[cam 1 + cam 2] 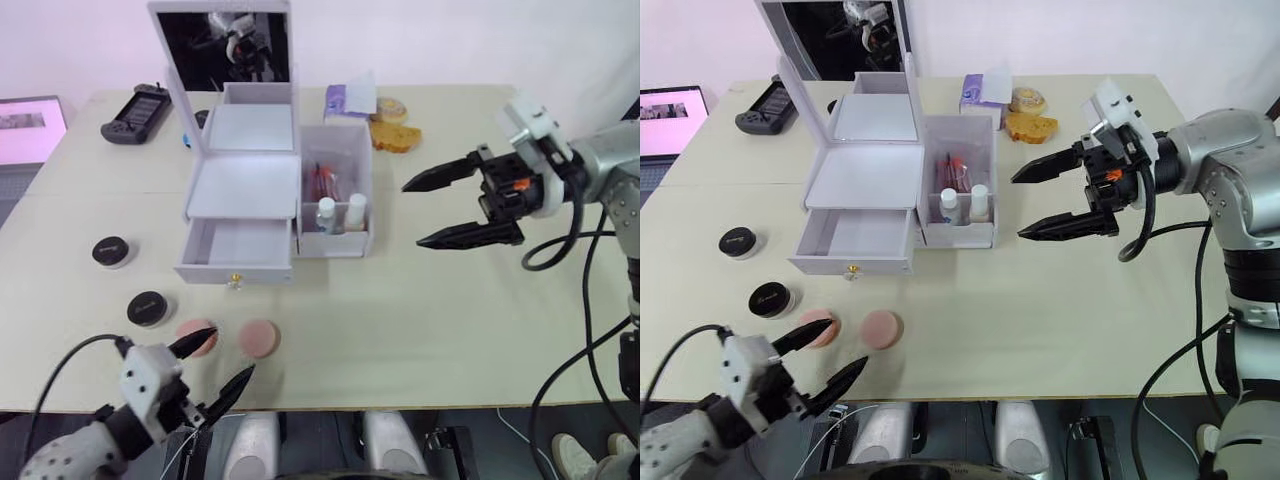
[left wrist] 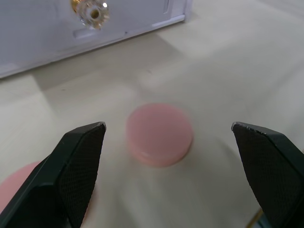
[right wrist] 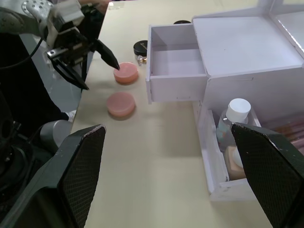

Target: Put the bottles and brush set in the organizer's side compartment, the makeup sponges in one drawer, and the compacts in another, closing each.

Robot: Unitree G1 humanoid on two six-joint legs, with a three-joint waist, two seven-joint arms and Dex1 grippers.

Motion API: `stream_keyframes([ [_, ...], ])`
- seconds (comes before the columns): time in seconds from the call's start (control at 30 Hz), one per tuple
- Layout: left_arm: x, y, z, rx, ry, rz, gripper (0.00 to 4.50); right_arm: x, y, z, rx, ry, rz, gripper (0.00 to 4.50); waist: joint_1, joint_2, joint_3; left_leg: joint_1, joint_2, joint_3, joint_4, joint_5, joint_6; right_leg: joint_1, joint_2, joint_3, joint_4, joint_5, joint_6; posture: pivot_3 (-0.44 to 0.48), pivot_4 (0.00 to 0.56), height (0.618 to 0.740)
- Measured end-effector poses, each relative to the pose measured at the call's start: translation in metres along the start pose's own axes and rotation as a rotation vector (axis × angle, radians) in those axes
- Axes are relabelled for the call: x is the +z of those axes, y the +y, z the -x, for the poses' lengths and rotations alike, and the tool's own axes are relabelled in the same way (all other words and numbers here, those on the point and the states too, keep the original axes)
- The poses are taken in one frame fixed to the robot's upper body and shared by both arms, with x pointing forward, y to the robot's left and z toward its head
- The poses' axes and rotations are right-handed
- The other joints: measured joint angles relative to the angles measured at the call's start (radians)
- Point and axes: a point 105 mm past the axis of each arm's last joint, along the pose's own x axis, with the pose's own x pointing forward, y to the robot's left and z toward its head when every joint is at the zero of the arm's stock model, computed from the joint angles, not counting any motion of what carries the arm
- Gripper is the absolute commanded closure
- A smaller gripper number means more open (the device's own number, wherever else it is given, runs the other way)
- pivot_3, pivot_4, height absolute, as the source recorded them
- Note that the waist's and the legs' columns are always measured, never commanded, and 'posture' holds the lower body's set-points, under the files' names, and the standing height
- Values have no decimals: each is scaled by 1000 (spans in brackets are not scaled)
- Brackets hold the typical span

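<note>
Nearest us, our left claw (image 1: 222, 366) hung spread wide and empty over the two makeup sponges (image 1: 259, 338) on the tabletop (image 1: 420, 320), just in front of the organizer (image 1: 245, 215) and its open lower drawer (image 1: 240, 247). We judged it best to centre on one sponge before closing. Our right claw (image 1: 455, 208) hovered spread, holding nothing, beside the side compartment (image 1: 336, 200).

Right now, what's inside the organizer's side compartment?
In the side compartment, two white-capped bottles stand upright in the front section, and the pink brush set leans behind them. The floor beneath them is covered, so I can't tell whether anything else lies there.
</note>
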Motion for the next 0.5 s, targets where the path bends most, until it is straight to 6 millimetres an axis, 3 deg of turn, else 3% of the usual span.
stream_keyframes([
  [0.13, -8, -8, -11, 14, -6, 15, 23, 2, 0, -1, -14, 5, 12, 0, 0, 0, 0, 0, 0, 0, 0, 0, 0, 0, 0, 0, 0, 0, 0, 0, 150, 740],
  [0.5, -17, 2, -21, 89, -25, 21, 23, 3, 0, 5, -41, 35, 34, 0, 1, 0, 0, 0, 0, 0, 0, 0, 0, 0, 0, 0, 0, 0, 0, 0, 150, 740],
])
